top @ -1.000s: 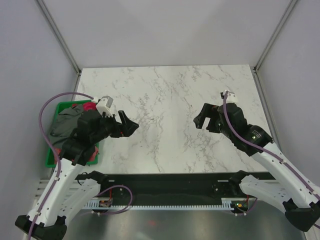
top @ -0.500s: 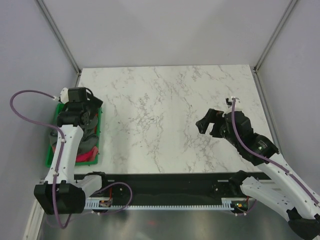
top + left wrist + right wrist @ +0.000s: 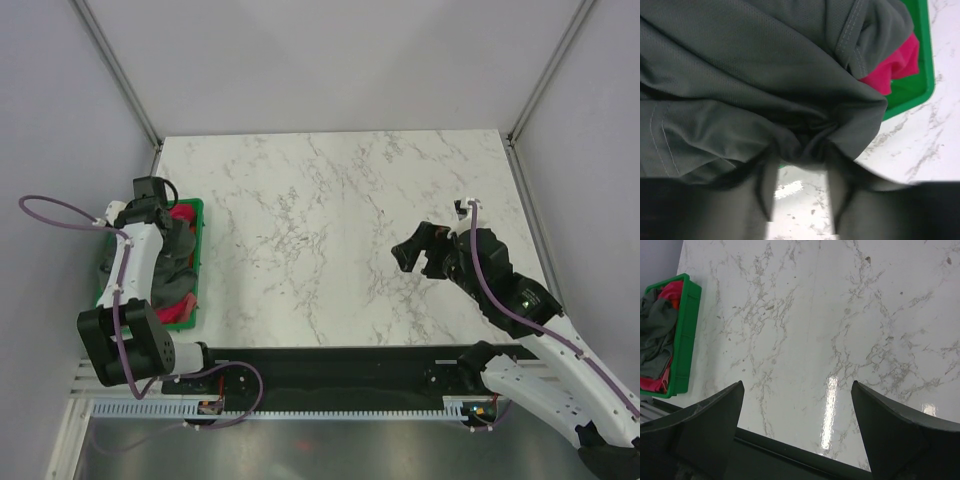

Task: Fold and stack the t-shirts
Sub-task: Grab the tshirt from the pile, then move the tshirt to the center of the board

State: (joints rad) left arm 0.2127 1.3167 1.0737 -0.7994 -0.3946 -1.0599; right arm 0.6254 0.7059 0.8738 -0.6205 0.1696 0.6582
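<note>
A dark charcoal grey t-shirt lies crumpled on top in the green bin, over a bright magenta-pink t-shirt. My left gripper is pressed down into the grey shirt, with a puckered fold of the cloth between its fingertips. Its jaws still stand apart, and marble shows through the gap. From above, the left gripper is over the bin at the table's left edge. My right gripper hovers wide open over bare marble at the right, holding nothing.
The bin stands at the table's left edge, and the grey shirt drapes over its rim. Pink cloth pokes out at its near end. Grey walls and metal posts close in the white marble table.
My left arm has swung from over the table to the bin and dropped its gripper onto the grey shirt, the jaws narrowing. The right arm barely moved.
</note>
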